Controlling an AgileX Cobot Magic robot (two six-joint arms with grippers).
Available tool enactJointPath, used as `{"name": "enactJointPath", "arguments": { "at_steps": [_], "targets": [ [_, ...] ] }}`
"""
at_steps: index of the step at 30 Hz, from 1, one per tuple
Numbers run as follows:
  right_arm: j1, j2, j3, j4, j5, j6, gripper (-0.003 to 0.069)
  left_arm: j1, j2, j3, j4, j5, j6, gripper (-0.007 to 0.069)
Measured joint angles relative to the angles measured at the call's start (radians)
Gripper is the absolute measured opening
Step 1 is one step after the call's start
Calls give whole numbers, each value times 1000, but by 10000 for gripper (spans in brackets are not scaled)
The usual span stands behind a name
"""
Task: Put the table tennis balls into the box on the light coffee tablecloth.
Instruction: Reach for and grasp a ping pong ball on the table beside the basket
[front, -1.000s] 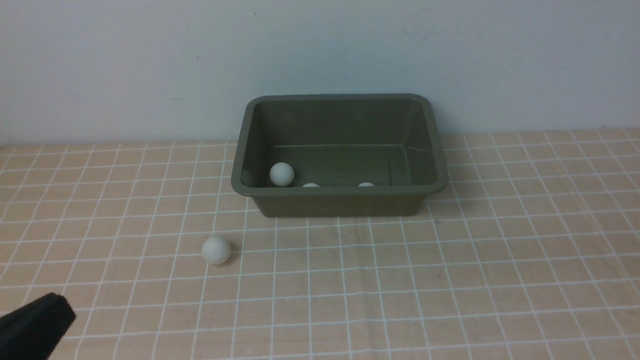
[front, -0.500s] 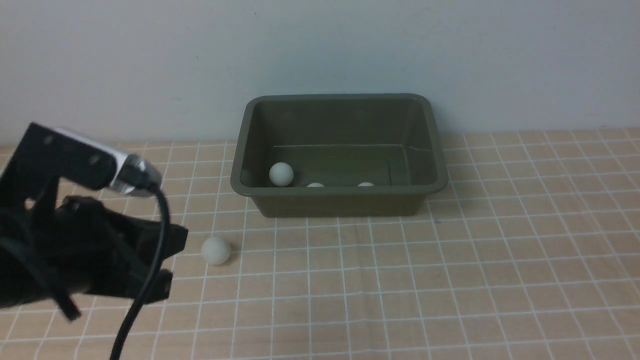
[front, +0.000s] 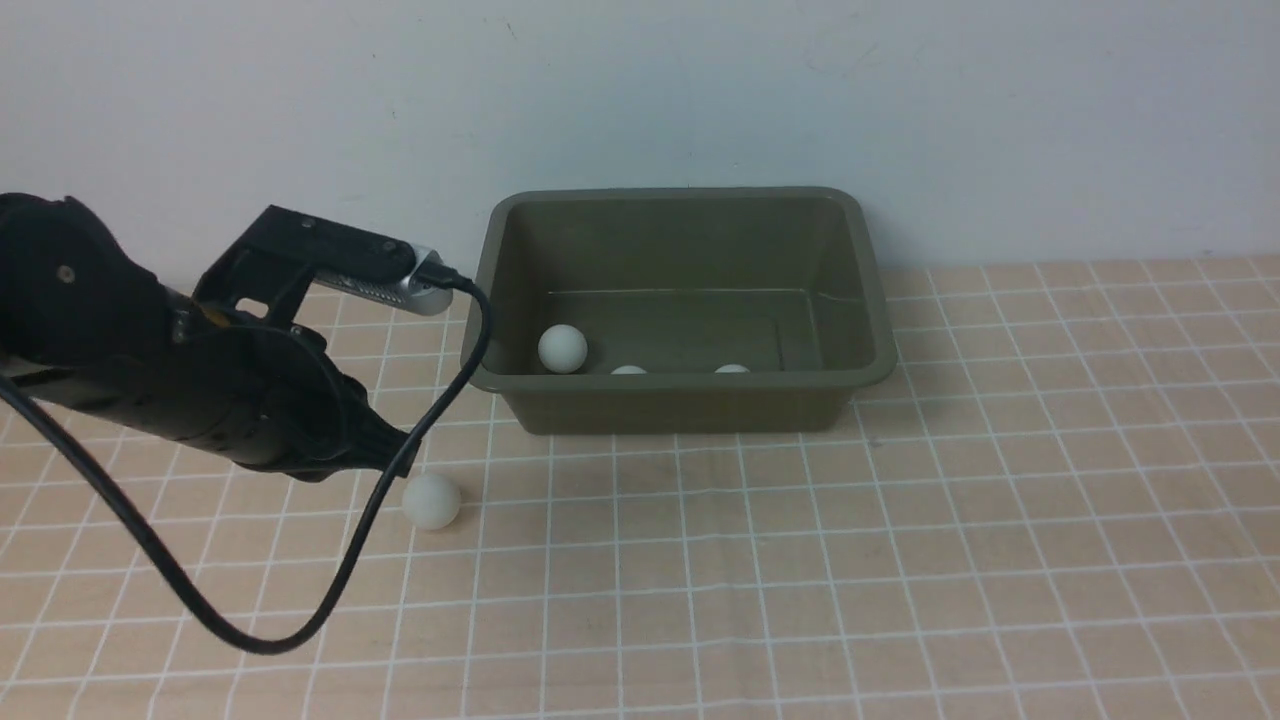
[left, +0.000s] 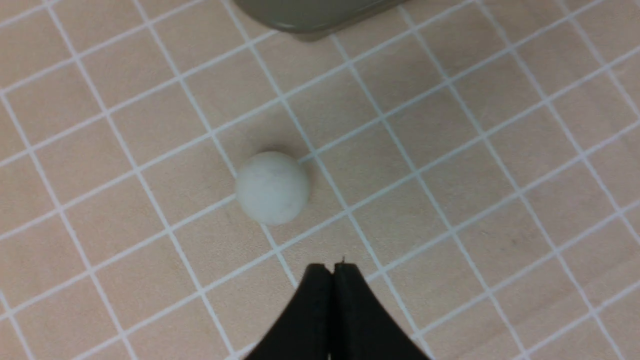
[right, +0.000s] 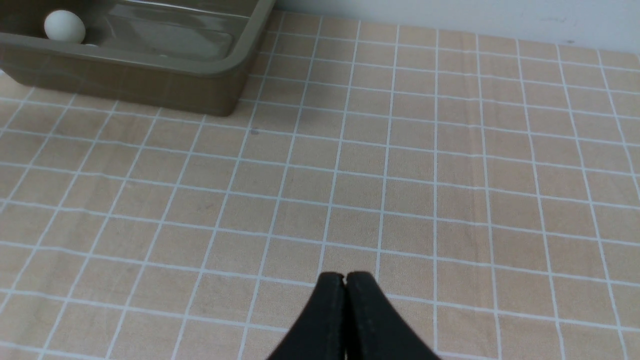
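Note:
One white table tennis ball (front: 432, 501) lies on the light coffee tablecloth (front: 900, 560), in front of the box's left end. The olive-grey box (front: 680, 405) stands at the back, with three balls inside: one whole (front: 562, 348) and two showing only their tops (front: 629, 370) (front: 732, 369) over the near rim. My left gripper (front: 405, 455) hangs just left of the loose ball, shut and empty. From the left wrist, the ball (left: 272, 187) lies a little ahead of the shut tips (left: 332, 267). My right gripper (right: 345, 277) is shut over bare cloth, absent from the front view.
A pale wall (front: 640, 100) rises right behind the box. The left arm's black cable (front: 330, 590) loops down over the cloth in front of the loose ball. The box corner (right: 220, 95) shows in the right wrist view.
My left arm has swung in from the lower left corner, up and to the right, bringing its shut gripper next to the loose ball. The balls and box have not moved.

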Motion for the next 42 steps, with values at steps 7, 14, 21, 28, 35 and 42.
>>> {"name": "enactJointPath", "arguments": {
  "at_steps": [7, 14, 21, 28, 35, 42],
  "targets": [
    [0, 0, 0, 0, 0, 0, -19, 0, 69, -47, 71, 14, -8, -44],
    [0, 0, 0, 0, 0, 0, -19, -1, 83, -51, 81, 36, 68, 70],
    [0, 0, 0, 0, 0, 0, -19, -1, 106, -52, 29, 14, 88, 332],
    [0, 0, 0, 19, 0, 0, -19, -1, 190, -52, -30, -55, 91, 510],
    [0, 0, 0, 22, -1, 0, -19, -1, 264, -52, -33, -122, 91, 523],
    [0, 0, 0, 22, -1, 0, -19, -1, 317, -54, -37, -163, 91, 523]
  ]
}}
